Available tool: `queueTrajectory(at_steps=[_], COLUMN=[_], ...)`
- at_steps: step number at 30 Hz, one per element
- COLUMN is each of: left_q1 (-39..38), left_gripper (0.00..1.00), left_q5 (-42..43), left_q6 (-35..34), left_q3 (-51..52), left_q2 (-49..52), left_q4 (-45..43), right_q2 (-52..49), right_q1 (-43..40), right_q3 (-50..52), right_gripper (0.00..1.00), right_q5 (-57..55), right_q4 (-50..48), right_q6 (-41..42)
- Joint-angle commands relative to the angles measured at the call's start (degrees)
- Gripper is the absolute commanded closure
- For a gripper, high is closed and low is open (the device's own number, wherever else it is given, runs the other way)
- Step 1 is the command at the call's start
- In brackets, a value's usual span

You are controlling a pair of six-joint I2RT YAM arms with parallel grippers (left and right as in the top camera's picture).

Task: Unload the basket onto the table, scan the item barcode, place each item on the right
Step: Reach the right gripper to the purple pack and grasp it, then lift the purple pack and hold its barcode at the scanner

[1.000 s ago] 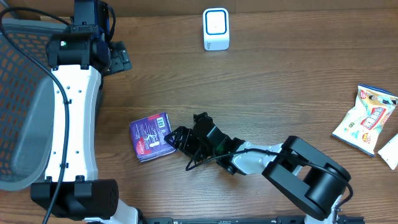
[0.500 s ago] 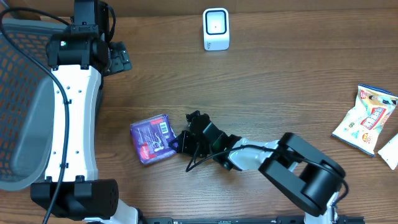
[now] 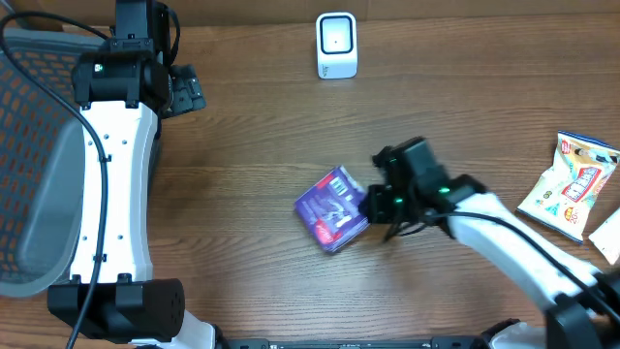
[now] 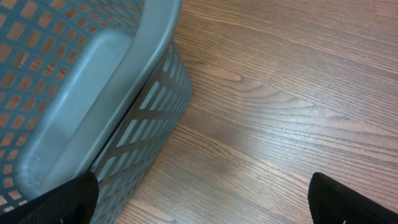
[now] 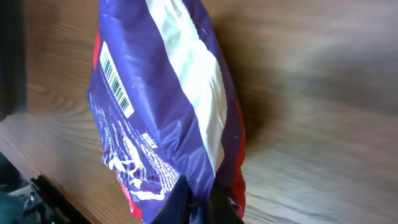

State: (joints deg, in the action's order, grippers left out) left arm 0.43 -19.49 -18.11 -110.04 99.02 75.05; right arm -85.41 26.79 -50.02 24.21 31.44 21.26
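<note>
- Your right hand (image 3: 373, 206) was clamped on one edge of the purple packet (image 3: 332, 208), which sat tilted near the middle of the surface (image 3: 465, 116) and looked lifted off it.
- The pickup looked done. The barcode (image 5: 117, 78) showed on the packet's side in the right wrist view.
- The scanner (image 3: 336, 46) stood well apart at the far edge, so you had yet to carry the packet over and turn the barcode toward it.
- Your left hand (image 3: 182, 92) was spread wide, holding nothing, beside the basket (image 3: 39, 145).

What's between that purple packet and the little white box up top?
Nothing; the overhead view shows bare table between purple packet and white box.
</note>
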Motion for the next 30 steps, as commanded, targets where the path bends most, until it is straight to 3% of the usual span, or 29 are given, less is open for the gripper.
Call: queueTrajectory(at_steps=[1,9,20,30], left_q1=[0.3,0.3,0.3,0.3], left_gripper=[0.00,0.00,0.00,0.00], left_q5=[0.0,0.0,0.0,0.0], left_q6=[-1.2,-1.2,-1.2,-1.2], left_q3=[-0.9,-0.9,-0.9,-0.9], left_q2=[0.0,0.0,0.0,0.0], left_q4=[-0.1,-0.1,-0.1,-0.1], right_q2=[2.4,2.4,2.5,2.5], right_q1=[-2.0,-2.2,-2.3,-2.3], right_q3=[-0.1,-2.6,-24.0,-27.8], right_gripper=[0.96,0.96,0.96,0.96], right_q5=[1.4,1.4,1.2,6.0], right_q4=[0.4,2.3,25.9,28.8], right_q6=[-9.9,-18.6,-21.8,-21.5])
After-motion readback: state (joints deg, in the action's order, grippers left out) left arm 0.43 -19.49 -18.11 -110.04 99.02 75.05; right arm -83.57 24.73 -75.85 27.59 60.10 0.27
